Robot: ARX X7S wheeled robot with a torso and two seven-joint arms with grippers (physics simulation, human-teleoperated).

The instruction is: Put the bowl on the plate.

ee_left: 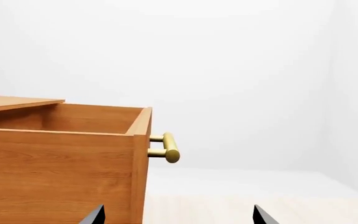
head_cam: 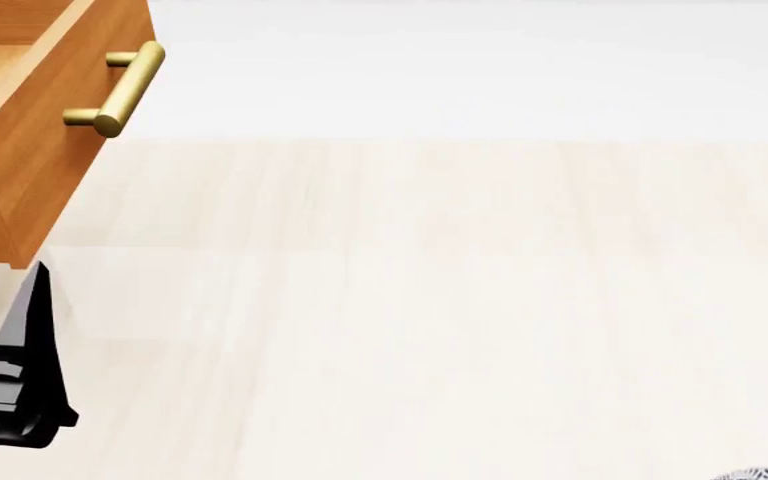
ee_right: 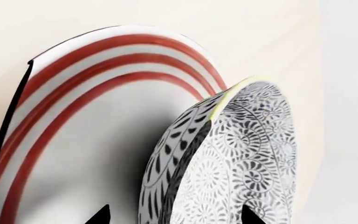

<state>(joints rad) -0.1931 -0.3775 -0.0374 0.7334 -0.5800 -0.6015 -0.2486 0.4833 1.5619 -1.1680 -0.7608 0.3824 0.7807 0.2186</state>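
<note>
In the right wrist view the bowl [ee_right: 241,158], white with a dense grey-black floral pattern, stands over the plate [ee_right: 86,116], a wide white plate with red rings, and casts a shadow on it. My right gripper [ee_right: 175,215] is open, its two dark fingertips [ee_right: 99,215] wide apart on either side of the bowl's wall and not touching it. A patterned sliver at the bottom right corner of the head view looks like the bowl [head_cam: 764,473]. My left gripper [ee_left: 177,217] is open and holds nothing, next to the wooden drawer.
An open wooden drawer [ee_left: 54,158] with a brass bar handle [ee_left: 168,147] juts out at the far left of the head view, drawer [head_cam: 24,130]. The black left arm [head_cam: 17,380] hangs just below it. Pale wood tabletop [head_cam: 464,300] fills the view.
</note>
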